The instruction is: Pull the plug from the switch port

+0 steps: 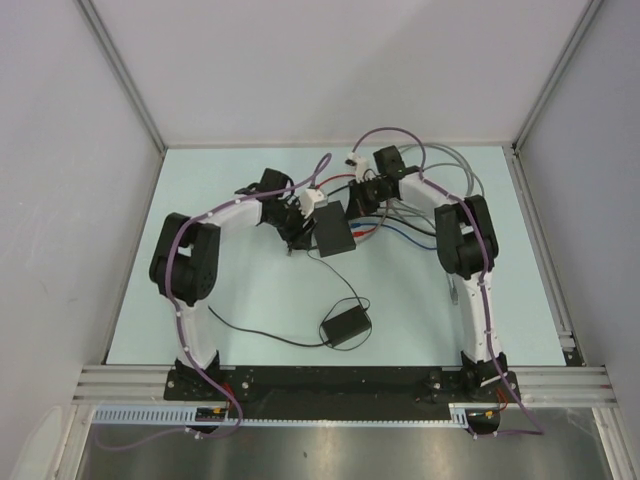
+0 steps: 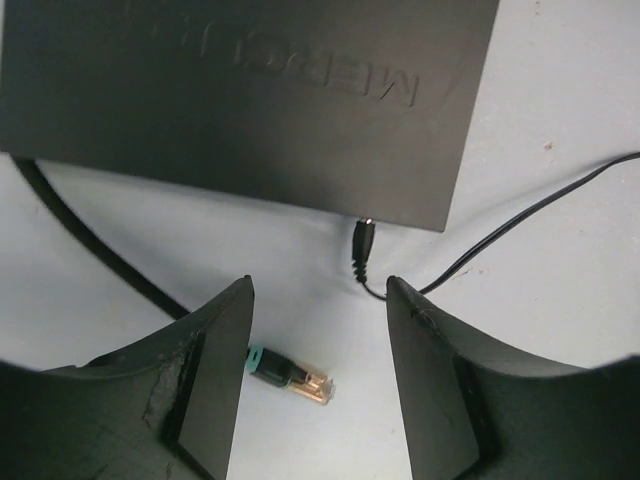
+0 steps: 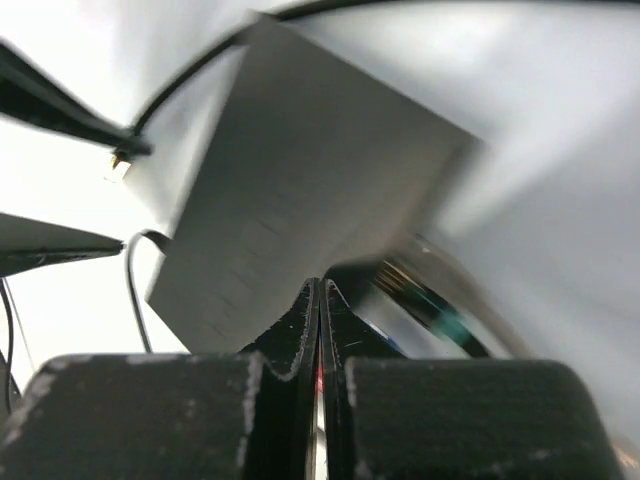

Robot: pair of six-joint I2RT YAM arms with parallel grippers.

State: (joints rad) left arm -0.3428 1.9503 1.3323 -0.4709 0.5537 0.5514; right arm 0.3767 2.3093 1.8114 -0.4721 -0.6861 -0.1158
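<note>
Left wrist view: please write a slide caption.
Open left gripper over the loose network plug lying on the table near the black switch.

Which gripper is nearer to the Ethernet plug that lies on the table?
Left. The Ethernet plug lies beneath the left gripper, between its open fingers; the right gripper, shut, sits on the switch's other side.

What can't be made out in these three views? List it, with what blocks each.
Ports of the switch: top view, too small to tell which are occupied.
Lettering on the switch: left wrist view, too faint, dark on dark.
The loose plug: left wrist view, its cable runs behind a finger of the open left end effector.
Cables beside the switch: right wrist view, blurred; whether the shut right end effector touches the switch is unclear.
</note>
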